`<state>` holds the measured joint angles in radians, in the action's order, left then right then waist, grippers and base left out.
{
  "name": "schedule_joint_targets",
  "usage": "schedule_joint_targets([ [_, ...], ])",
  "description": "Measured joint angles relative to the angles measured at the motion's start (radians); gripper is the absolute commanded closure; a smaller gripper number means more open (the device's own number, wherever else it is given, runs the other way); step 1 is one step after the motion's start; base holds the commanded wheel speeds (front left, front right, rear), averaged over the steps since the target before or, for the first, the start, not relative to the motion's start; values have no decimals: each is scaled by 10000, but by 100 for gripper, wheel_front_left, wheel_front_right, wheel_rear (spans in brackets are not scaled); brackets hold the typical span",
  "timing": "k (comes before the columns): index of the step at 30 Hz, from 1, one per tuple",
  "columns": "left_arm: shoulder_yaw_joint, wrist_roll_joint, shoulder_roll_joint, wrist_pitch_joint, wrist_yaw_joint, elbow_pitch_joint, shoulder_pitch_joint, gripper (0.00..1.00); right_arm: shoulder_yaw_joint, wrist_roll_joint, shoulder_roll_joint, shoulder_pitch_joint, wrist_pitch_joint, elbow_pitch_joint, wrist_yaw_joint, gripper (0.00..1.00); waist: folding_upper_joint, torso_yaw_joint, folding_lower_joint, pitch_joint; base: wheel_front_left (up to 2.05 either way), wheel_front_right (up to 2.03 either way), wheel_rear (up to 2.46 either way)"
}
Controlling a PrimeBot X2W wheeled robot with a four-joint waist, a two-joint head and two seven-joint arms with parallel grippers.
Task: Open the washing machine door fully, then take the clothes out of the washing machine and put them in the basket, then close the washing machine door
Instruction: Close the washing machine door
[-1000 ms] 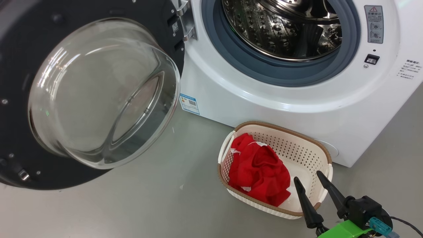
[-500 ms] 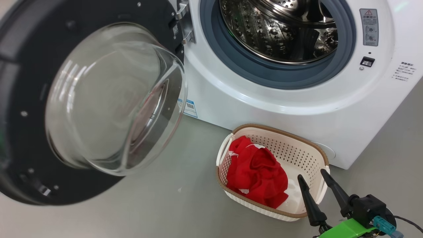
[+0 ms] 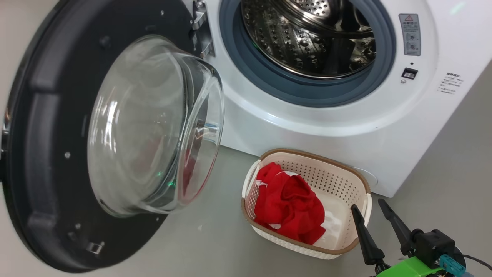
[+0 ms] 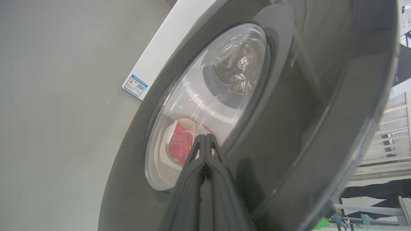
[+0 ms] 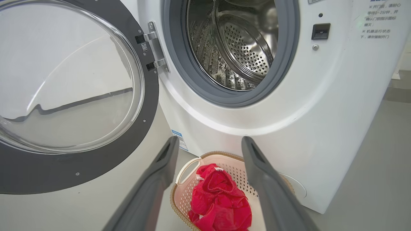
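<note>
The washing machine door (image 3: 46, 154) has swung closer to the washing machine (image 3: 307, 127); our left gripper (image 4: 205, 137), jaws clenched, sits at its outer face. The clothes (image 3: 288, 207) lie in the basket (image 3: 326, 173) before the machine; our right gripper (image 3: 367, 204) hovers near it, jaws released.

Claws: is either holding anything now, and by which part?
Nothing is held. The right claw hangs open and empty by the basket; the left claw is shut on nothing, pointing at the outer face of the washing machine door.
</note>
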<state>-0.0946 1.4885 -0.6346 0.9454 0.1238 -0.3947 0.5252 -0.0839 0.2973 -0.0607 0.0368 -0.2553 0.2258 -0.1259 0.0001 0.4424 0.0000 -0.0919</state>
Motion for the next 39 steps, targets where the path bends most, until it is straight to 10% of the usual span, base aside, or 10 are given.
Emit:
schedule_joint_targets([
  [39, 1227, 543, 861, 364, -2, 3241, -582, 100, 105, 0, 102, 32, 0, -73, 0, 0, 0, -1289, 0, 155, 0, 0, 0],
])
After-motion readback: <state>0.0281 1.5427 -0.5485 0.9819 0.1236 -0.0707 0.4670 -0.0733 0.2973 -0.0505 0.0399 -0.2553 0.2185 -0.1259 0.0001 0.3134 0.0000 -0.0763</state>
